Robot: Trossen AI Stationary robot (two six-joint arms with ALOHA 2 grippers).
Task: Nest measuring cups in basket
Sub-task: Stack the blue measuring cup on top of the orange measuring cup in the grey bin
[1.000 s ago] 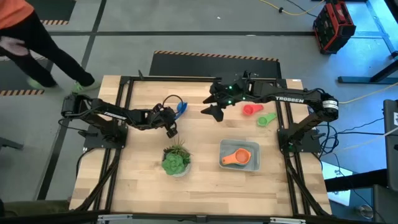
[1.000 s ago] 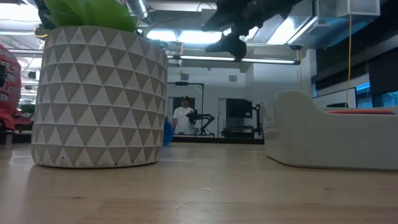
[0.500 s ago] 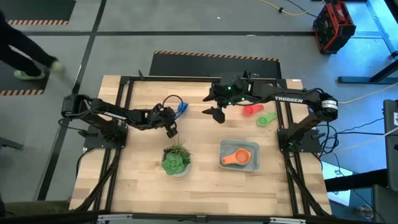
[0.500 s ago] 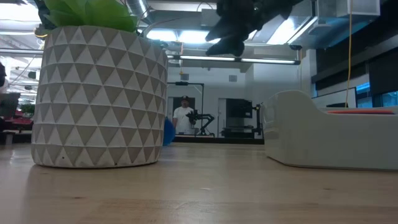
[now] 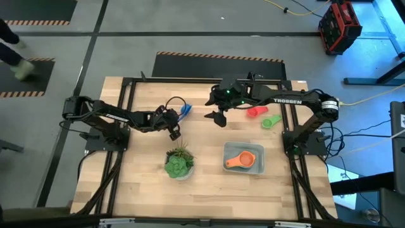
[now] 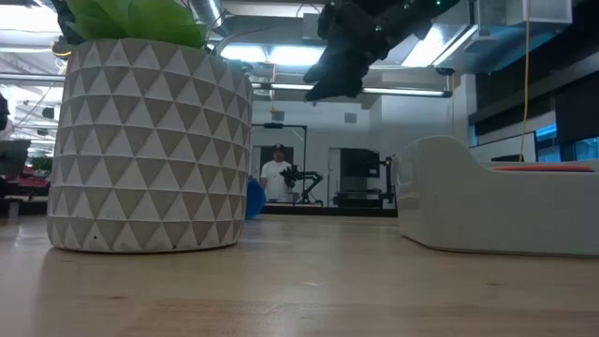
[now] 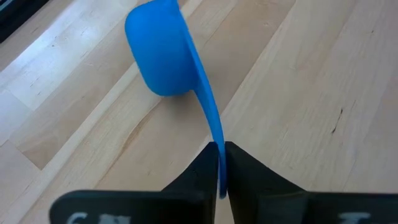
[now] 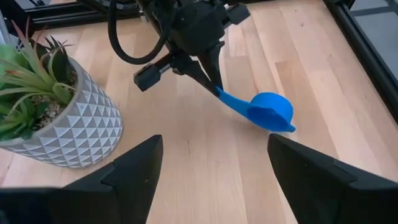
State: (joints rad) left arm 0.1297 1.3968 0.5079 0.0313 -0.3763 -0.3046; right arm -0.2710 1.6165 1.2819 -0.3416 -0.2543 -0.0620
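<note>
A: Measuring cups first. How many have reached the basket?

B: One that I can see. An orange cup lies inside the basket, bowl up, with its handle pointing toward the plant pot. Nothing else shows in it. The pot holds only its spiky green plant.

A: So most of the job is left?

B: I judge so. At least three cups are still out on the table, and nothing is nested yet, since the orange one sits alone.

A: Where are the loose ones, starting from the basket?

B: Beyond the basket, on the far side, a green cup and a red cup lie near each other. The blue cup is farther off, past the plant pot and well apart from the basket.

A: Who has the blue one?

B: The left gripper. Its fingers are clenched on the tip of the cup's handle, and the bowl looks to rest on the wood.

A: And the right gripper?

B: It hangs above the table beyond the basket, between the blue cup and the red one. Its fingers are spread wide and hold nothing. Its wrist camera looks straight at the blue cup.

A: Next step?

B: Probably carrying the blue cup to the basket, though a handover between the arms is possible.
</note>
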